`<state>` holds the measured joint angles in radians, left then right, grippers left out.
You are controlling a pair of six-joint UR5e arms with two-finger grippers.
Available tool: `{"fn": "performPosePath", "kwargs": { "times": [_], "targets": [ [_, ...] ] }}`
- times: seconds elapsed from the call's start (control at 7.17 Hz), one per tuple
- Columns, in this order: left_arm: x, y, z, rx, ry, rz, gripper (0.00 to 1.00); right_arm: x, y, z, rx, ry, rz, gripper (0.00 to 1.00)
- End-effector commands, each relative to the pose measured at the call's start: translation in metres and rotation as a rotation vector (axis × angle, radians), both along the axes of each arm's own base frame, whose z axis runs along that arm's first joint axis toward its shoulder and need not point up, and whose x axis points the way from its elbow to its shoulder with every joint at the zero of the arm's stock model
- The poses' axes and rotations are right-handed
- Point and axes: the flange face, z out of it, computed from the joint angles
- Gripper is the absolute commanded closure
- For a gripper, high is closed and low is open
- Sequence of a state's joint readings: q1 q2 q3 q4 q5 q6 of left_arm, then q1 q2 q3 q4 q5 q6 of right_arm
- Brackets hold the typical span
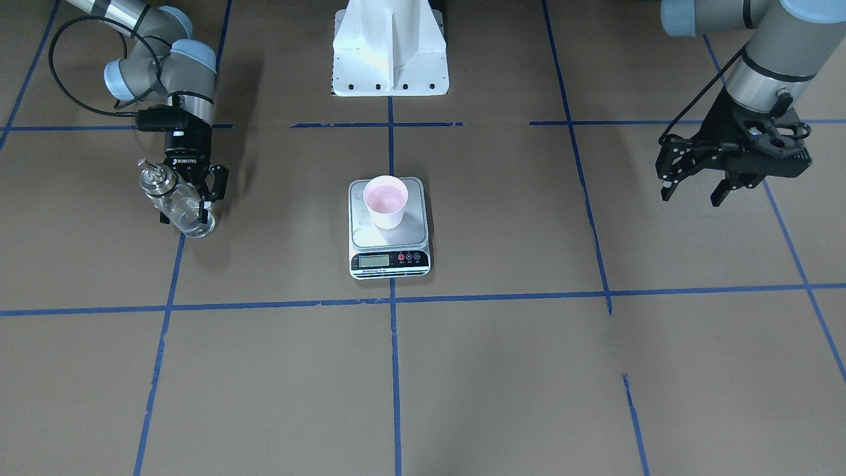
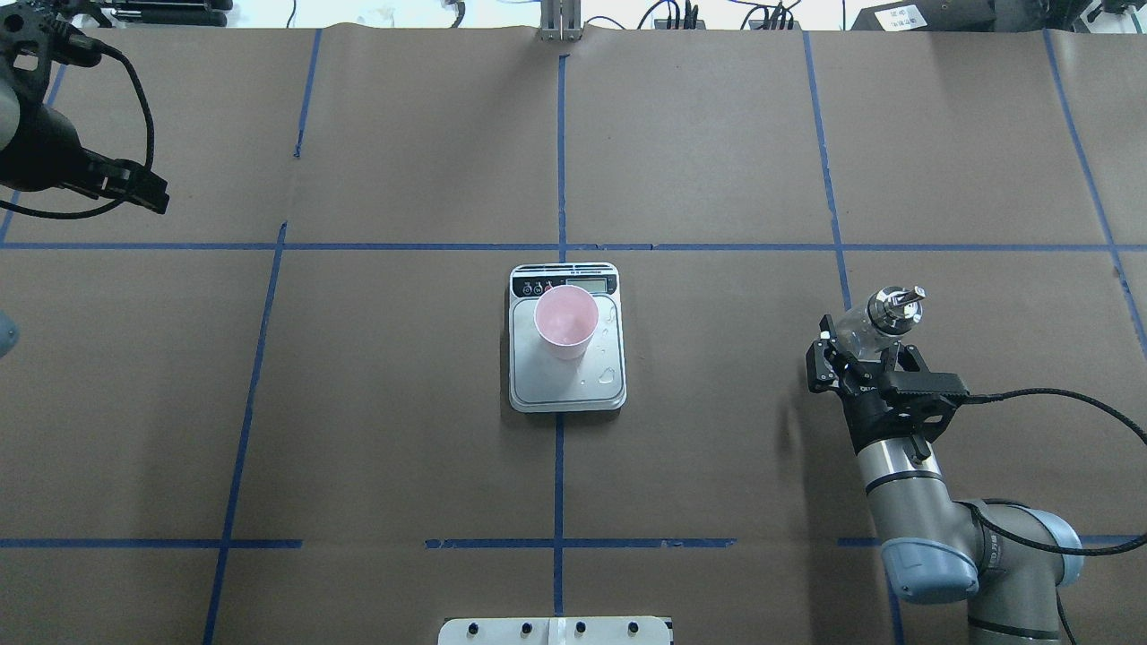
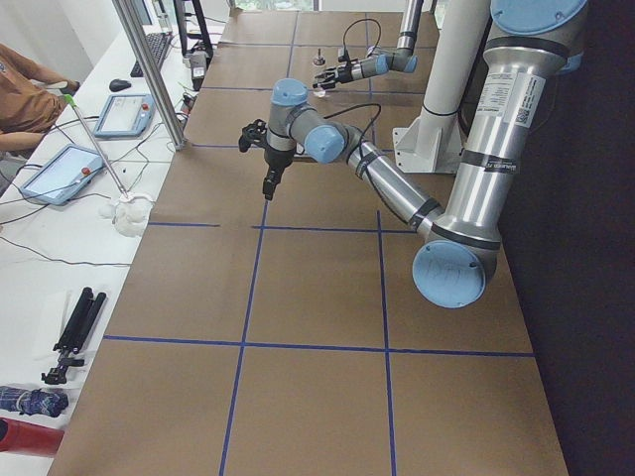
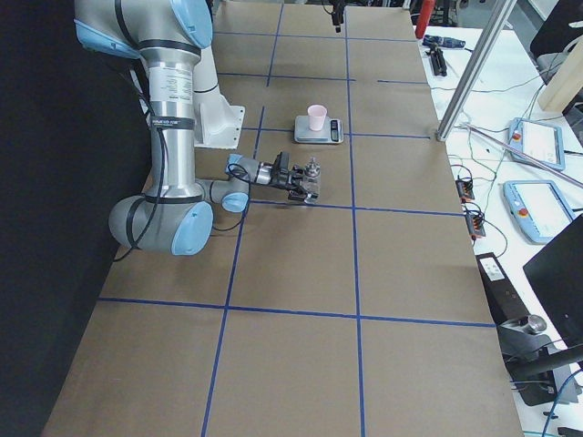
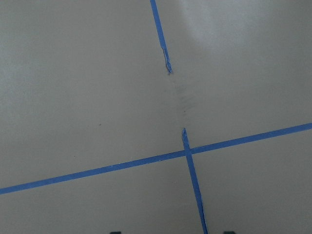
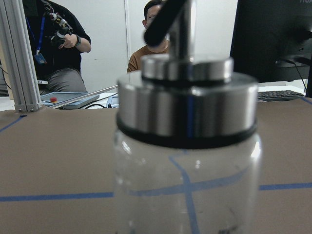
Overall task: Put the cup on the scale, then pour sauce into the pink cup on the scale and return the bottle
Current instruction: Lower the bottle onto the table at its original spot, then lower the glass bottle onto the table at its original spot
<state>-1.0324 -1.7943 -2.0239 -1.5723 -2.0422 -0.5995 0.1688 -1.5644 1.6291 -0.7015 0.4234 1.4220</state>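
The cup (image 1: 386, 201) stands upright on the scale (image 1: 411, 225), contents unclear, while the bottle (image 1: 165, 193), upright with spout up, is clamped in the right gripper (image 1: 188, 210) well aside, and the left gripper (image 1: 691, 192) has its jaws apart.

Brown taped table (image 1: 529, 383) with scale (image 1: 418, 223)
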Motion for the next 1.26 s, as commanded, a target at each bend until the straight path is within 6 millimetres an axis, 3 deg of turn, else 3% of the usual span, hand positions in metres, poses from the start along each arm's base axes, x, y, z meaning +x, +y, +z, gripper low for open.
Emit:
{"fn": "performPosePath", "kwargs": {
  "times": [0.0,0.42,0.56,0.7,0.84,1.12],
  "targets": [
    [-0.001,0.002,-0.002,0.004,0.002,-0.001,0.24,-0.001,0.000,0.002,0.000,0.004,0.001,1.00],
    [-0.002,0.003,-0.002,0.004,0.002,-0.001,0.24,-0.001,0.000,0.004,-0.001,0.009,0.001,1.00],
    [-0.002,0.003,-0.003,0.005,0.003,-0.001,0.24,-0.002,0.000,0.004,-0.001,0.009,0.000,0.96],
    [-0.002,0.003,-0.003,0.005,0.003,-0.001,0.24,-0.003,0.000,0.009,0.001,0.022,0.004,0.04],
    [-0.002,0.004,-0.003,0.005,0.003,-0.001,0.24,-0.004,0.001,0.017,-0.001,0.037,0.003,0.00],
    [-0.003,0.004,-0.004,0.008,0.004,-0.001,0.24,-0.004,0.001,0.011,0.002,0.024,0.004,0.00]
  ]
}}
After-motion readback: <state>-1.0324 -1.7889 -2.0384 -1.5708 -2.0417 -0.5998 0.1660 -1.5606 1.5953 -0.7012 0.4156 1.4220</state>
